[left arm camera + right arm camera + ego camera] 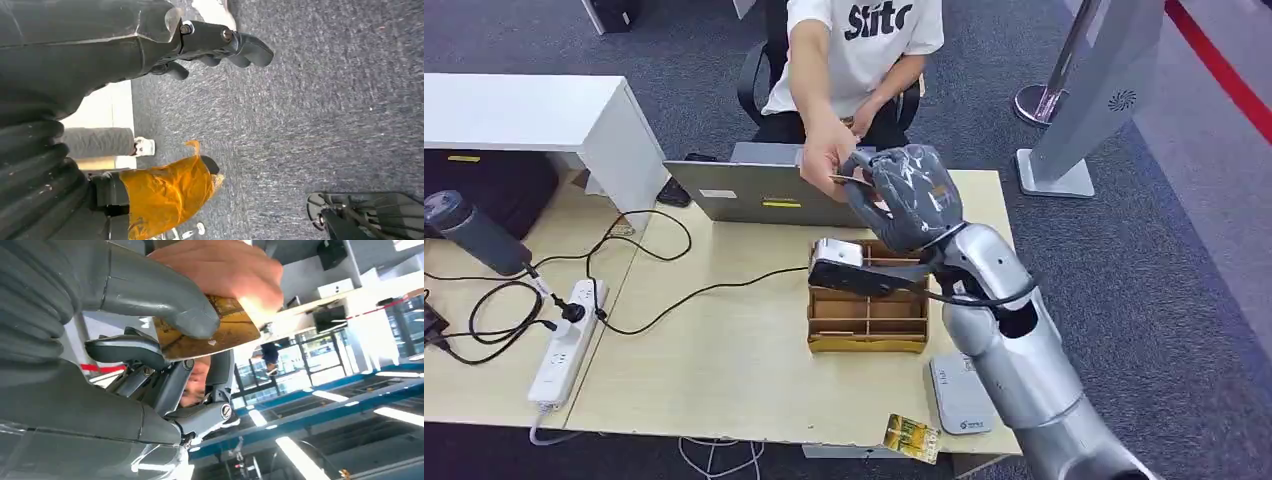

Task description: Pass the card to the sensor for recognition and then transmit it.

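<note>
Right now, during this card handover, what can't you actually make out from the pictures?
- The card: its print is blurred in the right wrist view, with the right hand thumb and the person's hand covering much of it; in the head view it is a thin sliver.
- The sensor: partly hidden behind the right arm in the head view.
- The left hand: fingers open over the carpet, holding nothing.

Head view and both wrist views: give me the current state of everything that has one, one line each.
Card: pinched by the right hand, a person's hand also gripping it.
Right hand: raised over the table's far side, holding the card.
Person's hand: fingers closed on the card.
Left hand: holds nothing, fingers open, over the carpet.
Laptop: lid open.
Power strip: one plug inserted.
Second card: lying flat at the table's near edge.
</note>
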Tool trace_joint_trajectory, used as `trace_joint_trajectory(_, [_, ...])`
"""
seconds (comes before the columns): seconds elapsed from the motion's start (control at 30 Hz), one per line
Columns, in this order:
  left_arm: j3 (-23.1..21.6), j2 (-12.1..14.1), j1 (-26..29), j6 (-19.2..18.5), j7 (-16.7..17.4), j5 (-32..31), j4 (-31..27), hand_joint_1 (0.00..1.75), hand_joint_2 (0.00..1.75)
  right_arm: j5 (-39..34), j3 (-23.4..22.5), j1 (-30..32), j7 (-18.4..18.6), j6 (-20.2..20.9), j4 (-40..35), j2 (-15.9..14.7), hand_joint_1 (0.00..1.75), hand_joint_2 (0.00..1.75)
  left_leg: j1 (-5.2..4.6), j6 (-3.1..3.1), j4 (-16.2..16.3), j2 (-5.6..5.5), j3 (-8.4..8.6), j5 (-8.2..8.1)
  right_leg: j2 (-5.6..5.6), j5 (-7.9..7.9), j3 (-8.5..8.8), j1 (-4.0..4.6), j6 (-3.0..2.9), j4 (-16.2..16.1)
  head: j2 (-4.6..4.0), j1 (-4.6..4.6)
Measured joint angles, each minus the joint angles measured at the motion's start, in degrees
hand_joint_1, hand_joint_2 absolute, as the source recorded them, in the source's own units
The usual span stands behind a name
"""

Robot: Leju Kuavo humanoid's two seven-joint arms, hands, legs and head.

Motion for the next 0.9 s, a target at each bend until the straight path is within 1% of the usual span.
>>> trace_joint_trajectory(0.03, [-0.06,0.0,-0.13,-0.13,0.0,-0.17,0.0,0.0,1.75,-0.13,0.04,-0.82,0.21,0.11,1.1,0.39,1.75,1.75,0.0,0.0,0.0,0.01,0.0,0.0,0.01,0.0,0.0,0.0,0.0,0.0,0.0,0.0])
trace_joint_trajectory(0.07, [-0.13,0.0,-0.25,-0.15,0.02,-0.28,0.0,0.0,1.75,-0.28,0.09,-1.59,0.41,0.2,1.97,0.66,0.4,1.75,0.0,0.0,0.0,0.0,0.0,0.0,0.01,0.0,0.0,0.0,0.0,0.0,0.0,0.0])
trace_joint_trajectory(0.1, [-0.24,0.0,-0.31,-0.17,0.04,-0.37,0.0,0.0,1.75,-0.61,0.13,-2.24,0.59,0.39,2.78,0.96,0.0,1.75,0.0,0.0,0.0,-0.01,0.0,0.0,0.0,0.0,0.0,0.0,0.0,0.0,0.0,0.0])
trace_joint_trajectory(0.2, [-0.39,0.0,-0.42,-0.33,0.17,-0.44,0.0,0.0,1.75,-2.39,0.13,-3.59,-0.16,1.29,5.13,1.68,0.0,1.75,0.01,0.0,0.0,-0.02,0.0,0.0,0.0,0.0,0.0,0.0,0.0,0.0,0.0,0.0])
trace_joint_trajectory(0.27, [-0.39,0.0,-0.51,-0.33,0.15,-0.46,0.0,0.0,1.75,-5.84,0.22,-4.12,-1.92,2.75,6.68,1.86,0.0,1.75,0.0,0.0,0.0,-0.01,0.0,0.0,0.0,0.0,-0.01,0.0,0.0,0.0,0.0,0.0])
trace_joint_trajectory(0.33, [-0.39,0.0,-0.58,-0.35,0.13,-0.46,0.0,0.0,1.75,-9.16,0.26,-4.22,-3.26,3.19,7.82,1.86,0.0,1.75,0.0,0.0,0.0,-0.03,-0.01,0.0,-0.01,-0.01,0.0,0.0,0.0,0.0,0.0,0.0])
trace_joint_trajectory(0.53, [-0.39,0.02,-0.57,-0.37,0.09,-0.63,0.0,0.0,1.75,-14.64,-0.11,-4.3,-5.11,3.76,10.64,1.62,0.0,1.75,0.0,0.0,0.0,-0.03,-0.01,-0.01,-0.01,-0.01,-0.02,0.0,0.0,-0.02,0.0,0.0])
trace_joint_trajectory(0.6, [-0.39,0.04,-0.53,-0.35,0.07,-0.63,0.0,0.0,1.75,-16.97,-0.55,-4.29,-6.1,4.53,11.45,1.27,0.0,1.75,-0.01,0.0,0.01,-0.02,-0.01,-0.01,-0.01,-0.01,-0.02,0.0,0.0,-0.02,0.0,0.0])
trace_joint_trajectory(0.7, [-0.39,0.07,-0.54,-0.35,-0.11,-0.74,0.0,0.0,1.75,-24.25,-2.51,-4.26,-8.3,6.71,13.41,0.55,0.0,1.75,-0.01,0.0,0.02,-0.03,0.0,0.0,-0.02,0.0,-0.01,0.0,0.0,-0.02,0.0,0.0])
trace_joint_trajectory(0.8, [-0.39,0.09,-0.51,-0.37,-0.13,-0.79,0.0,0.0,1.75,-31.07,-5.97,-4.27,-9.25,8.04,16.02,-0.44,0.0,1.75,-0.01,0.0,0.04,-0.04,0.0,0.0,-0.02,0.0,-0.01,0.0,0.0,-0.03,0.0,0.0])
trace_joint_trajectory(0.87, [-0.39,0.11,-0.52,-0.35,-0.11,-0.87,0.0,0.0,1.75,-35.48,-9.39,-4.39,-9.75,8.33,18.76,-1.62,0.0,1.75,-0.02,0.01,0.06,-0.09,0.0,0.0,-0.07,0.0,0.01,-0.01,0.01,-0.04,0.0,0.0])
trace_joint_trajectory(0.9, [-0.39,0.11,-0.52,-0.35,-0.11,-0.96,0.0,0.0,1.75,-37.78,-11.83,-4.44,-10.08,8.28,20.59,-2.08,0.0,1.75,-0.02,0.01,0.06,-0.12,-0.01,0.0,-0.1,0.0,0.02,-0.01,0.01,-0.04,0.0,0.02])
